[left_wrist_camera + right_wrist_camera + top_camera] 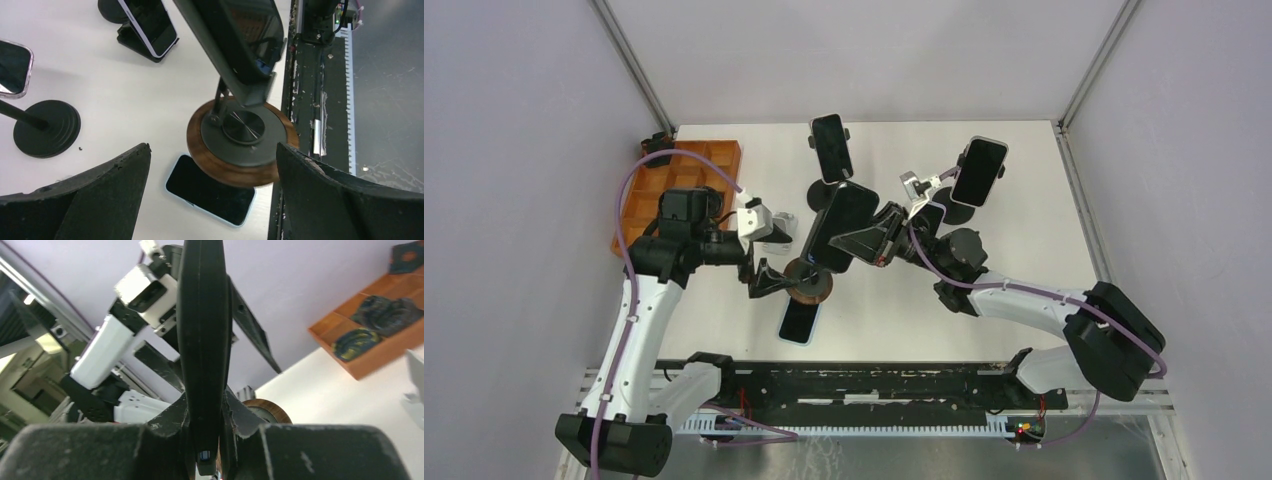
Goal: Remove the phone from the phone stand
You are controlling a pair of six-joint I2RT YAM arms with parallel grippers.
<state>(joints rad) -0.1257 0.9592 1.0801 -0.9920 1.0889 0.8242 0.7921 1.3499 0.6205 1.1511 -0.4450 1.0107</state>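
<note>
The phone (842, 222) leans tilted in the cradle of the phone stand (220, 169), right above the stand's round wooden base, and its lower end looks seated against the cradle lip. My right gripper (876, 238) is clenched on it from the stand's right side. In the right wrist view the phone shows edge-on, pinched across its thin dimension between the two fingers (310, 450). My left gripper (212, 149) is spread wide, low on the stand's left side, grasping nothing; whether a finger touches the wood I cannot tell. I judge the phone to be a stiff, fairly light slab with slick glass faces and a breakable screen. A firm pinch on the faces near a long edge suits it, and I would expect it to slide if I twist it. The stand looks top-heavy on its thin stem and may tip or drag along, so I would brace its base. A flat phone (210, 191) lies just nearside of the stand, perhaps tucked under its rim, with the black rail (305, 100) close by. A far phone (831, 147) and a far-right phone (979, 172) stand beyond it. The open way looks to be upward and to the stand's right.
</note>
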